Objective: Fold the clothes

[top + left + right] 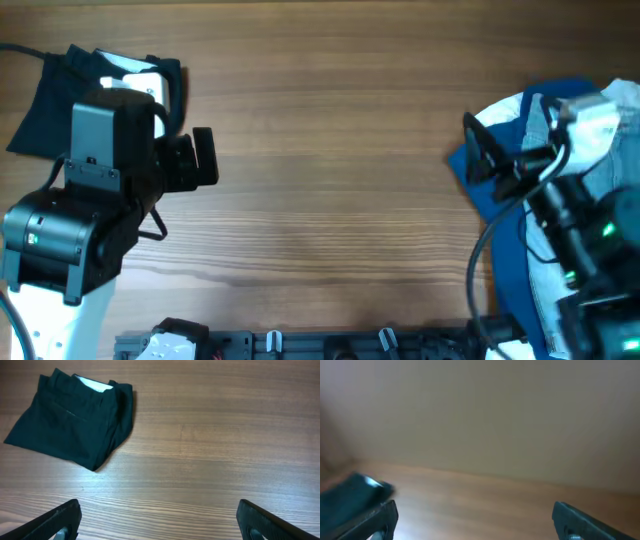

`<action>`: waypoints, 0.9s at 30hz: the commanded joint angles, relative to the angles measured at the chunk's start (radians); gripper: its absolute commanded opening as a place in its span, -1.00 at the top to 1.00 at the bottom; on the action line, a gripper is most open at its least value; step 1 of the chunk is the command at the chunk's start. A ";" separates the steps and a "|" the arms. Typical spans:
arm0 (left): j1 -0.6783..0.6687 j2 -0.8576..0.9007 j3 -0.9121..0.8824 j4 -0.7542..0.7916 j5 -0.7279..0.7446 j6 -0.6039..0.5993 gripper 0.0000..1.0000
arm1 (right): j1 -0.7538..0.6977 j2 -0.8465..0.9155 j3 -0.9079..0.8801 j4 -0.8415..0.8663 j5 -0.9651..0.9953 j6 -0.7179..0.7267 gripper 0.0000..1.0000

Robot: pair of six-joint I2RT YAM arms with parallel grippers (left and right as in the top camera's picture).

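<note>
Item 1: black shorts (45, 95) (75, 425). Folded into a compact bundle, flat on the wooden table (330, 150) at its 10 o'clock corner in the overhead view. White lining shows at the waist. The left arm covers part of the bundle from above.

Item 2: left gripper (200, 158) (160, 520). Jaws spread wide, holding nothing. The shorts lie at its 10 o'clock, well apart from both fingers.

Item 3: right gripper (480, 155) (475, 515). Jaws spread wide, empty, over the table's 3 o'clock side. Its wrist view is blurred.

Item 4: blue garment (500, 210). Heaped at 3 o'clock under the right arm.
</note>
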 commanded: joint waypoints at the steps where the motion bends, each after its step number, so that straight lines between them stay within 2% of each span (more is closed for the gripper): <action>1: -0.006 -0.001 0.006 0.001 -0.016 -0.017 -1.00 | -0.039 -0.187 -0.314 0.072 0.037 -0.033 -0.99; 2: -0.006 -0.001 0.006 0.001 -0.016 -0.017 -1.00 | -0.043 -0.279 -0.456 0.142 -0.002 -0.033 -1.00; 5: -0.006 -0.001 0.006 0.001 -0.016 -0.017 -1.00 | -0.048 -0.504 -0.735 0.266 -0.061 -0.033 -0.99; 8: -0.006 -0.001 0.006 0.001 -0.016 -0.017 -1.00 | -0.048 -0.688 -0.878 0.290 -0.070 -0.033 -0.99; 10: -0.006 -0.001 0.006 0.001 -0.016 -0.017 -1.00 | -0.048 -0.705 -0.940 0.368 -0.071 -0.028 -0.99; 14: -0.006 -0.001 0.006 0.001 -0.016 -0.017 -1.00 | -0.048 -0.705 -1.088 0.635 -0.070 -0.010 -0.99; 21: -0.006 -0.001 0.006 0.001 -0.016 -0.017 -1.00 | -0.048 -0.702 -1.084 0.507 -0.066 0.000 -0.99; 27: -0.006 -0.001 0.006 0.001 -0.016 -0.017 -1.00 | -0.048 -0.686 -1.084 0.506 -0.067 0.000 -0.99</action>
